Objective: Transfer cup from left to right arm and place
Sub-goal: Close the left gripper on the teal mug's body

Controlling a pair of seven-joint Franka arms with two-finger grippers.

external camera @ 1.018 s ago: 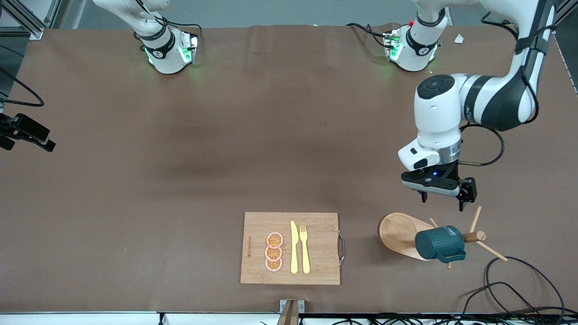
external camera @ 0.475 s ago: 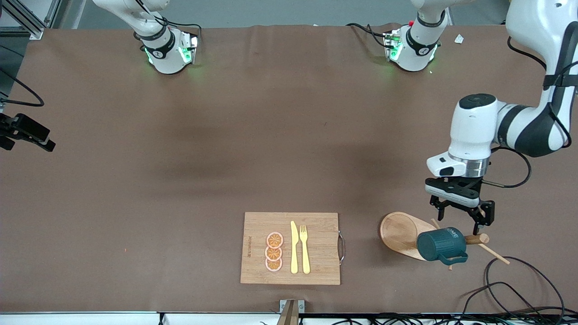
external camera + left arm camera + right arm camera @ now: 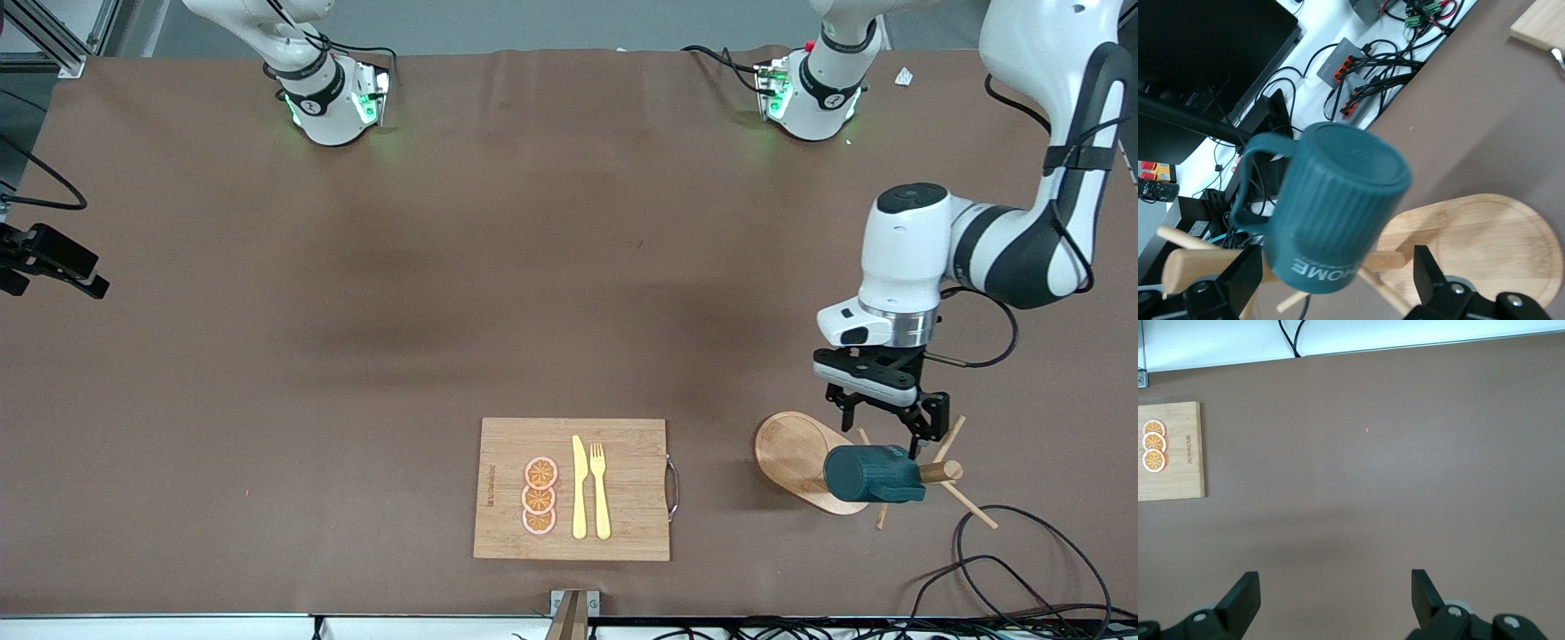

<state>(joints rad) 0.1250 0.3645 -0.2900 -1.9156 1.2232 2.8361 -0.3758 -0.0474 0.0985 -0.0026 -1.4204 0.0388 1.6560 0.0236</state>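
Front view showed a brown, matte counter (image 3: 356,356) with a dark teal cup (image 3: 869,474) hung on a wooden mug tree (image 3: 938,469) toward the left arm's end, close to the camera edge. That cup was ribbed along its sides, with a looped side handle and white lettering near the rim; it lay sideways on a round peg, its flat bottom turned away from the stand's trunk. The tree had pale dowel pegs and a smooth oval wooden base (image 3: 796,453).

Near the middle of the same edge sat a rectangular bamboo cutting board (image 3: 622,489) with a metal handle, carrying three orange slices (image 3: 540,496), a yellow knife (image 3: 579,489) and a yellow fork (image 3: 600,489).

The left end effector (image 3: 887,418) hung just above the cup, pointing slantwise down, its black fingers (image 3: 1431,277) spread wide on either side of the ribbed body and gripping nothing; whether they touched the cup I could not tell.

The right end effector (image 3: 1331,593) waited over bare counter toward the right arm's end, its fingers also spread wide and empty
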